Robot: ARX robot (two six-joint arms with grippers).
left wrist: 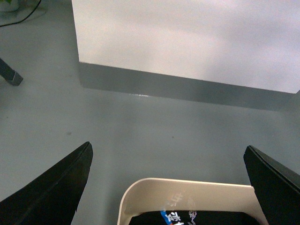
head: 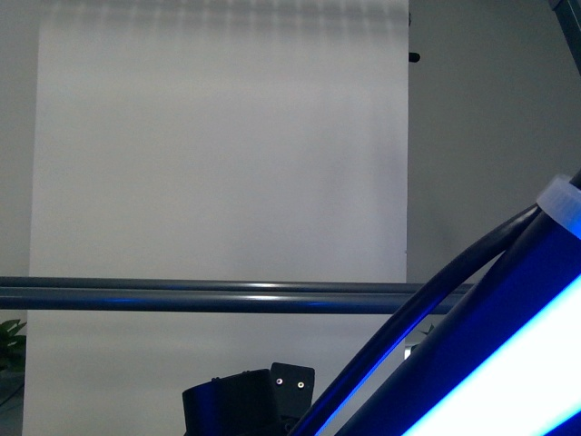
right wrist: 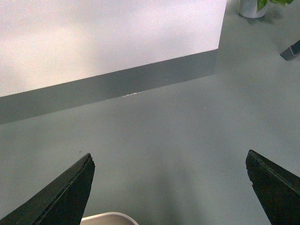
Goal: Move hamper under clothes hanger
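Note:
The hamper's cream rolled rim [left wrist: 187,190] shows at the near edge of the left wrist view, with dark printed cloth inside it. My left gripper [left wrist: 168,146] is open, its black fingers [left wrist: 56,187] spread wide on either side of that rim and not touching it. In the right wrist view only a rounded corner of the hamper [right wrist: 108,218] peeks in, and my right gripper [right wrist: 169,153] is open over bare grey floor. The clothes hanger's long round crossbar [head: 227,296] runs level across the front view.
A white panel hangs above its shadow on the floor ahead of both grippers. A slanted grey leg foot [left wrist: 11,75] and another [right wrist: 290,50] rest on the floor. A potted plant [right wrist: 255,5] stands beyond. A blue-lit arm with cables [head: 490,345] crosses the front view.

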